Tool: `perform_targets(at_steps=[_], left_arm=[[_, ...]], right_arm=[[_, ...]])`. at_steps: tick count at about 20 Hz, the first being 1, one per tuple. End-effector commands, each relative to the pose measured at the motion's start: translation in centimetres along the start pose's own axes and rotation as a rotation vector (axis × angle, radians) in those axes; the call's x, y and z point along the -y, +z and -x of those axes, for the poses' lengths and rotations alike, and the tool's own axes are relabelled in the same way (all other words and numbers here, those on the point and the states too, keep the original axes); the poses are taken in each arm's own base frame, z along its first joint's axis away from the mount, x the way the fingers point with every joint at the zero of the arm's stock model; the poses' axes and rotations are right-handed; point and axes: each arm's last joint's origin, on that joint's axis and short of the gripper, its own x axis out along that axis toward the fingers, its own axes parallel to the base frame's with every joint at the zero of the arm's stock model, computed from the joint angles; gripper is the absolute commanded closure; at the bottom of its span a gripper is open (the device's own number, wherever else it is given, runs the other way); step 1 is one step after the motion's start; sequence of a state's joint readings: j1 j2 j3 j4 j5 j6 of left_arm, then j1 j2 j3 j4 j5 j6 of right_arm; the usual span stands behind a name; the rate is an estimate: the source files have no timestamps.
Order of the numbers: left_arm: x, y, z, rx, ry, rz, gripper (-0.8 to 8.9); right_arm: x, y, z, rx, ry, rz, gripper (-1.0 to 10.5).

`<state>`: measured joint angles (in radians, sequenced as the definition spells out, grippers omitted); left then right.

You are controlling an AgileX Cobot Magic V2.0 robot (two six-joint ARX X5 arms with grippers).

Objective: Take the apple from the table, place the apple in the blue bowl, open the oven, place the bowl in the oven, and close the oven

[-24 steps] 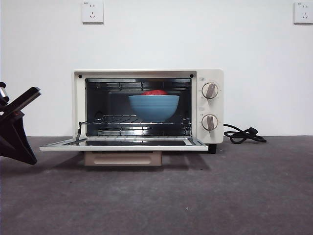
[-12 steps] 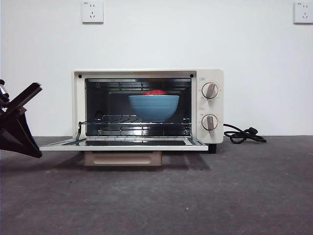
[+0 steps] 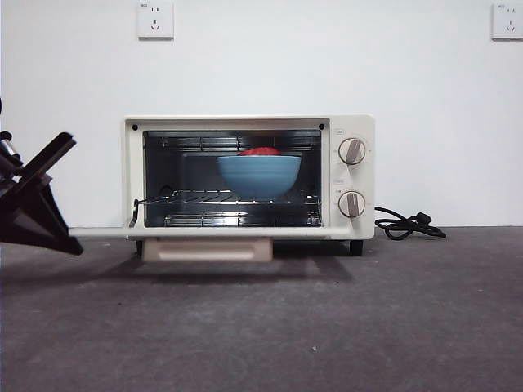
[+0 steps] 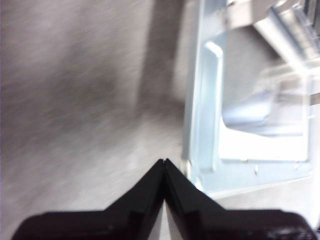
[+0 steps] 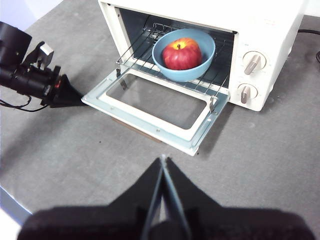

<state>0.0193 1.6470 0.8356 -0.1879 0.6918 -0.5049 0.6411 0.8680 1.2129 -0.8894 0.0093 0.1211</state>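
Apple (image 5: 181, 54) sits in the blue bowl (image 5: 184, 50) on the rack inside the oven (image 3: 249, 176), whose door (image 5: 155, 109) hangs open and level. The left end effector (image 5: 75, 97), pinched shut and empty, is at the door's left edge. The right end effector (image 5: 162, 165) waits nearer, closed on nothing. That door looks stiff and hinged; pushing up beneath its left edge seems best.

Left hand (image 4: 164, 165) low, jaws pressed together; right hand (image 5: 163, 162) raised, jaws together.
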Motion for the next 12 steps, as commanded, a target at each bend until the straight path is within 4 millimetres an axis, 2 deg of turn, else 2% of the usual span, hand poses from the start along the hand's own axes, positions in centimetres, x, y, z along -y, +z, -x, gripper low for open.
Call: perform_targets(at_steps=[1,7,12], left_arm=[[0.5,0.0,-0.3,-0.029,-0.089,0.015,8.21],[2.3,1.5,0.6,0.053,-0.200,0.005,8.20],[5.6,4.6,2.3,0.165,-0.230,-0.063,8.20]], right_arm=[[0.0,-0.1,-0.1,0.000,0.009,-0.012,9.6],[0.0,-0.1,-0.1,-0.003,0.012,-0.019,9.6],[0.0,-0.1,-0.1,-0.004,0.009,-0.035,9.6]])
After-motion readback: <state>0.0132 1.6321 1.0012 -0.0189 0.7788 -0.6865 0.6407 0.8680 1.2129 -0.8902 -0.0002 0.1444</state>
